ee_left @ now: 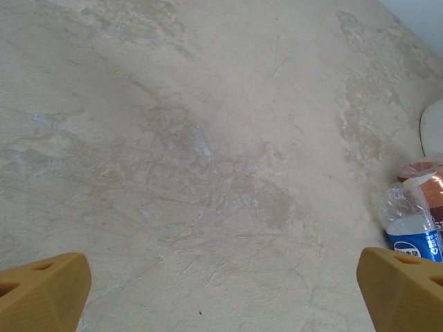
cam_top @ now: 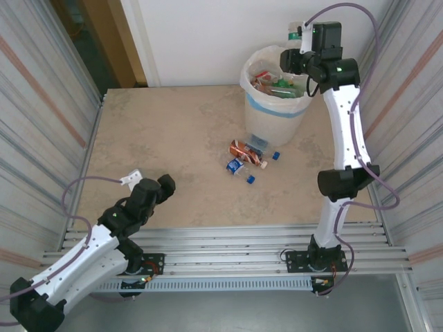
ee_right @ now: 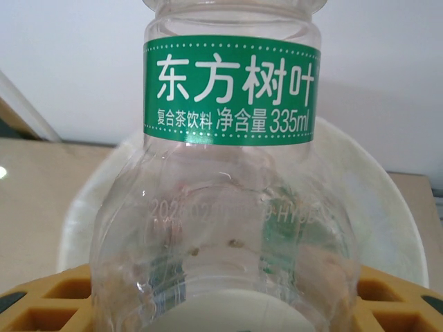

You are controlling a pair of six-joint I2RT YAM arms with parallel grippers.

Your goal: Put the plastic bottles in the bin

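Observation:
My right gripper point(cam_top: 302, 43) hangs over the far right rim of the bin point(cam_top: 257, 105), shut on a clear plastic bottle point(ee_right: 228, 173) with a green label. Its white cap points toward the wrist between the yellow fingers point(ee_right: 48, 301), with the lined bin's rim point(ee_right: 391, 207) below and behind it. Several bottles lie inside the bin. Three more bottles lie on the table in front of it: a brown-orange one point(cam_top: 248, 153), a clear blue-labelled one point(cam_top: 237, 166) and a clear one point(cam_top: 257, 144). My left gripper point(cam_top: 149, 181) stands open and empty over bare table at the near left.
Two of the floor bottles have blue caps on. In the left wrist view the blue-labelled bottle point(ee_left: 413, 232) and the brown one point(ee_left: 429, 180) lie at the right edge. Ribbed metal walls point(cam_top: 48, 104) flank the table.

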